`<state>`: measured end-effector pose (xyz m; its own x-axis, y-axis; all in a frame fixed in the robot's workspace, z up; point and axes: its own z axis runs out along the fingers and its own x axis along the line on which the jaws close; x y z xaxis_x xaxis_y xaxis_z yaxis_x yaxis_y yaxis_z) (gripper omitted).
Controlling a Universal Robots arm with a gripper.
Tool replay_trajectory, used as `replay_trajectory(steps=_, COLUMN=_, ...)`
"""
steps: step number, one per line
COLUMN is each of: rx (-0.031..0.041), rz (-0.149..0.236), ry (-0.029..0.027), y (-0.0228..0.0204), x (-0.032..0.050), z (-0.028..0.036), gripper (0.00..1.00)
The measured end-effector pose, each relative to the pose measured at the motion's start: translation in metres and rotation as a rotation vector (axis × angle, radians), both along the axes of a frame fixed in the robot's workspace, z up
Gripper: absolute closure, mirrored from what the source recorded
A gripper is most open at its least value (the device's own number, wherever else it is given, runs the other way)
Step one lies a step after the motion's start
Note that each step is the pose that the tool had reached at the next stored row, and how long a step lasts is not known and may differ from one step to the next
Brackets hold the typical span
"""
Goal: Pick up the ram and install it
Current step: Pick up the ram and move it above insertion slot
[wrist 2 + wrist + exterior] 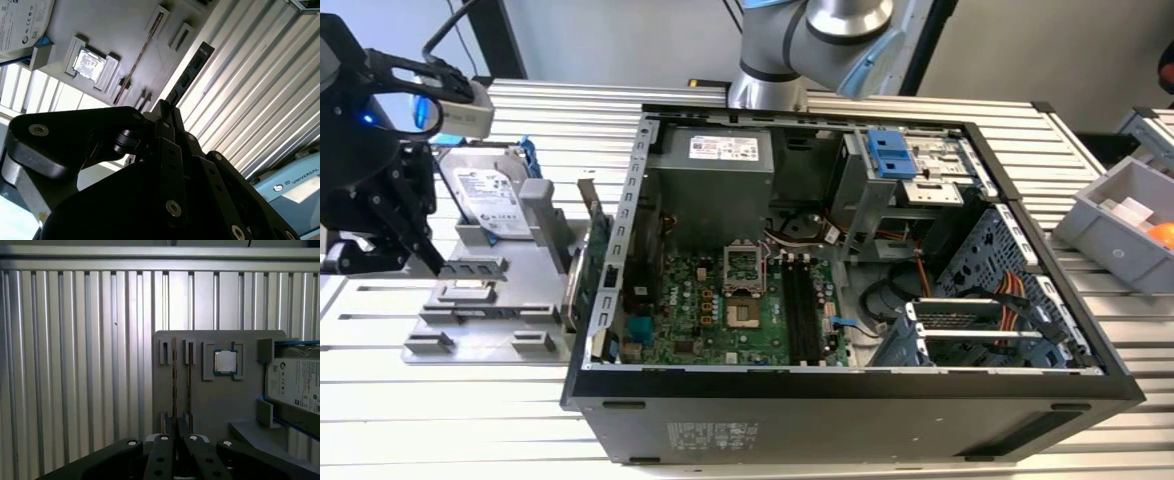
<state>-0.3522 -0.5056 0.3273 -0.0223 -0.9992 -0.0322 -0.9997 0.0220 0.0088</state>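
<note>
Ram (192, 70): second wrist view, dark stick with black chips, pinched at one end by the gripper (166, 107) and poking out past the fingertips, tilted, seen against the ribbed table (260, 75) just beside the gray tray (115, 20)
Jaws: pressed together on the ram, no gap showing
Second stick (142, 52): same view, sitting edge-up in a tray slot, apart from the gripped one
Processor (89, 62): square and silver, in its own tray pocket, near the hard drive (20, 20)

First wrist view, gripper: fingers closed up over the slotted end of the tray
First wrist view, sticks: two thin edge-on lines side by side at the slots, honestly can't tell from here which is the gripped ram
First wrist view, rest: processor in its pocket next to the slots, hard drive beyond it

Exterior view, gripper: over the tray on the exterior view's left, well apart from the open computer case (854, 390)
Exterior view, ram: too hard to pick out against the black fingers
Exterior view, hard drive: propped up on the tray, between gripper and case
Exterior view, case: green board (707, 310) inside, long black slots (803, 310) running along it
</note>
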Motion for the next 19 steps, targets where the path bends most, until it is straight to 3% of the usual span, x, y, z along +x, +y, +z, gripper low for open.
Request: replay_trajectory(steps=19, rx=0.0000, rz=0.000, ry=-0.0013, y=0.0001, x=0.0000, z=0.0264, gripper=1.00)
